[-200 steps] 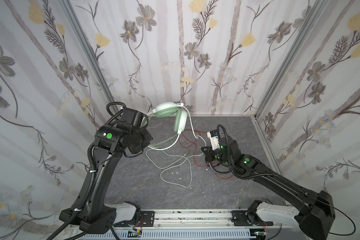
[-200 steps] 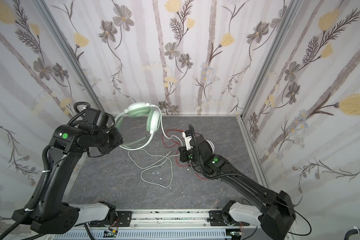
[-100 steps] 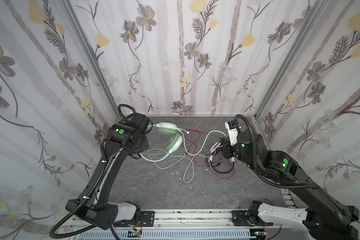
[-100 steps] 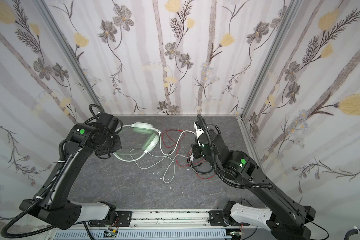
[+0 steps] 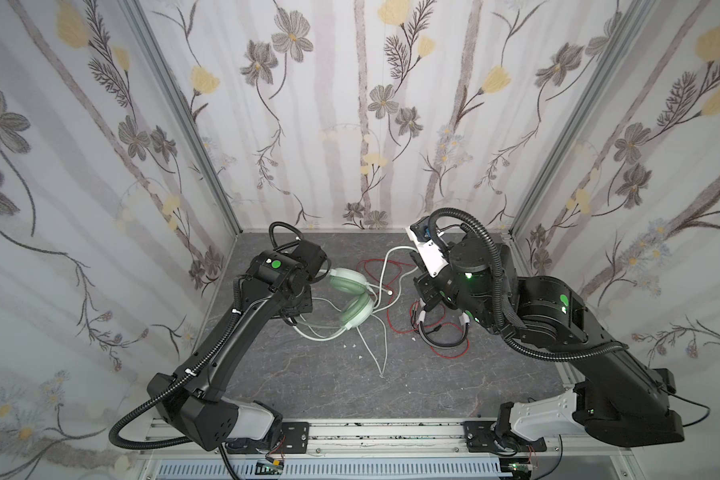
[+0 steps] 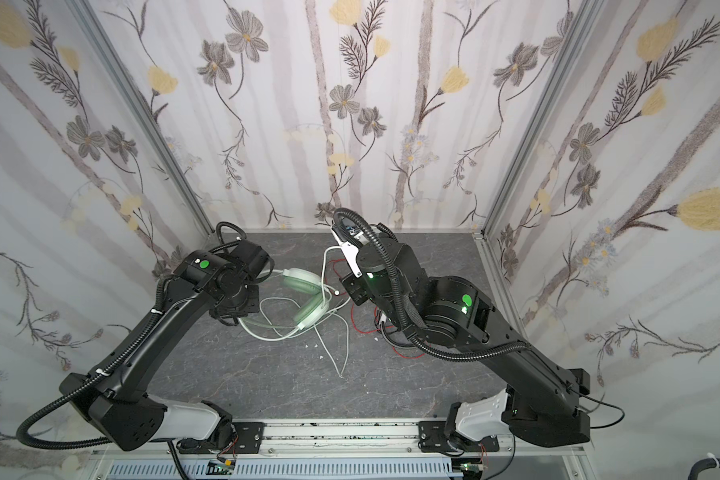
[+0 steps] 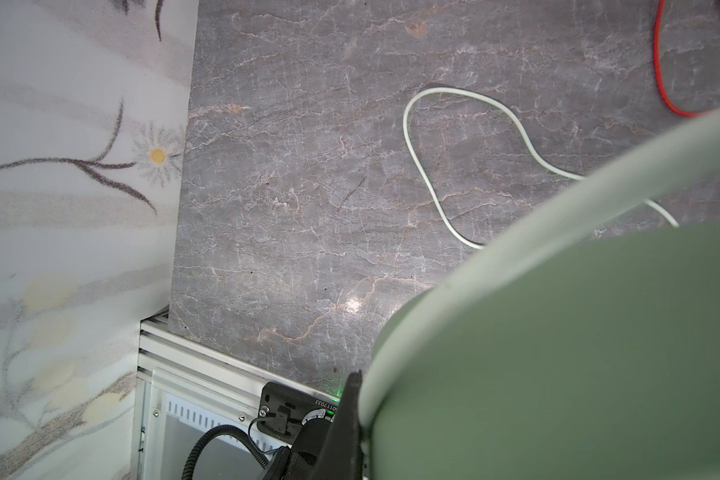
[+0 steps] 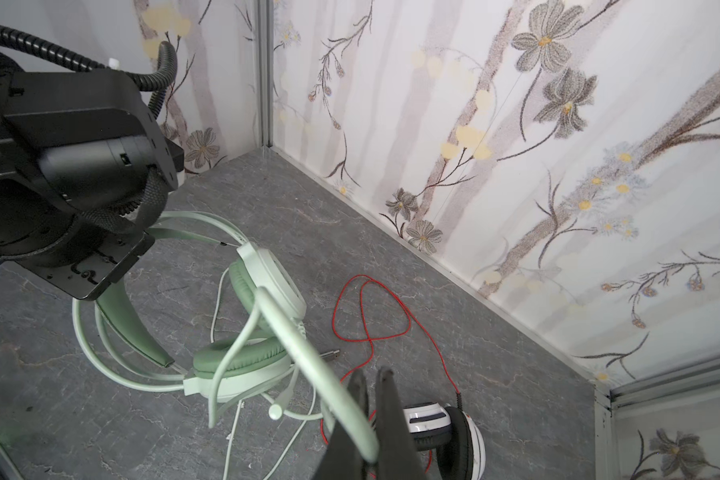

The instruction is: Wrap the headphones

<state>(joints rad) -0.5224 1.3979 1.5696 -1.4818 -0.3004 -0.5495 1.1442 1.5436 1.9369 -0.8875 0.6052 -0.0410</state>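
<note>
I am seeing left jaws clamping the mint green headset [image 5: 356, 313] by its headband; right jaws are pinching its green cable [image 8: 308, 355], white-and-black headset [image 8: 427, 417] lying on the desk [image 5: 350, 395] just beneath them

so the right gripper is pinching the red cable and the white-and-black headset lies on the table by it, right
No: the right gripper is shut on the green cable, not the red cable, as the right wrist view shows. The white-and-black headset does lie on the table by it.
</note>
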